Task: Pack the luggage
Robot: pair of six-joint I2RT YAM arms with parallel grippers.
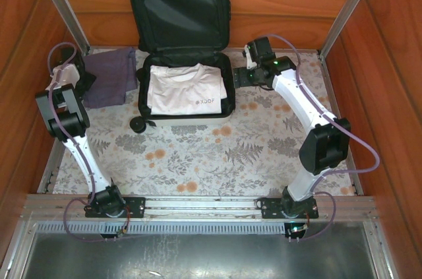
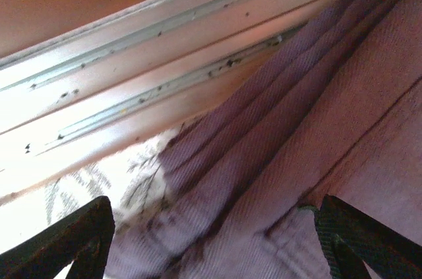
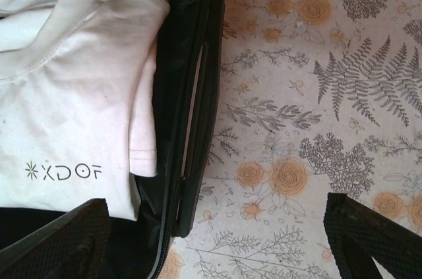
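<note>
One garment in so far, seen from above? the operator asks.

Me: Yes. From the top camera, the luggage (image 1: 178,12) stands open at the far middle of the table, its lid propped against the back wall. It has a white shell, black lining and a black wheel at the near left corner. A white shirt (image 1: 186,88) lies folded in the lower half. A purple garment (image 1: 109,76) lies on the floral cloth (image 1: 198,154) just left of the case, not yet packed. My left gripper (image 1: 84,80) hangs over that garment, and my right gripper (image 1: 239,74) is by the case's right wall.

Operator: And the left wrist?

Me: The left gripper (image 2: 217,239) has its jaws spread wide and holds nothing. The purple garment (image 2: 297,127) lies creased below, beside a metal rail (image 2: 132,61). Whether my fingertips touch it, I cannot tell.

Operator: Right wrist?

Me: The right gripper (image 3: 216,236) is also open and empty. It is above the luggage's zippered right rim (image 3: 191,94), and the shirt (image 3: 72,94) with its printed logo lies inside.

Operator: So what's next?

Me: I judge I'm at the pick-up of the purple garment. That calls for lowering the left jaws, pinching a thick fold, lifting it clear of the case's left wall and laying it on the shirt.
</note>
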